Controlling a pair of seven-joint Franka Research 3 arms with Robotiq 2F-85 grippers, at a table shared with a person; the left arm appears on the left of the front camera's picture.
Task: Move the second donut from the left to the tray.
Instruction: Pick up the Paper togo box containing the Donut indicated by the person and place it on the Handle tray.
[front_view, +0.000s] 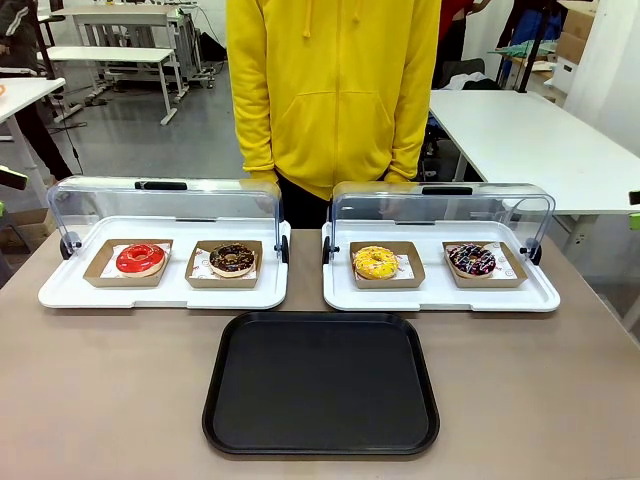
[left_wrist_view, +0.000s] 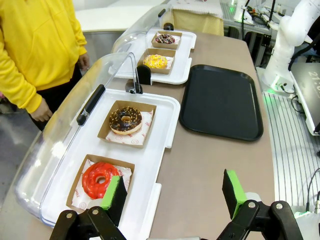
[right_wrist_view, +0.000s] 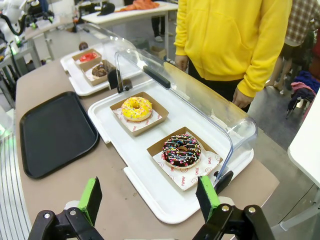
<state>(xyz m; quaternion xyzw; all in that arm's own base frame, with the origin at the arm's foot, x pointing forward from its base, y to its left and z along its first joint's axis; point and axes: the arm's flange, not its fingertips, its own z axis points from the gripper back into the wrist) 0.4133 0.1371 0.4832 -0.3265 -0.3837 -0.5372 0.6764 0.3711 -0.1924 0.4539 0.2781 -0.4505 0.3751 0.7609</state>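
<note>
Approach looks like the step in hand: the robot's left hand (left_wrist_view: 172, 192) hangs above the worktop (front_view: 100, 400) with jaws wide apart and nothing between them, and the right hand (right_wrist_view: 148, 196) is likewise spread and empty. Ahead lies the black tray (front_view: 320, 385), bare. Beyond it, in the left display tray (front_view: 60, 292) under a raised clear lid (front_view: 160, 200), the second donut from the left (front_view: 233, 259) sits in its brown holder (front_view: 200, 275), dark-glazed with pale specks, probably crumbs. Next, the left hand must descend over that ring and close gently.
</note>
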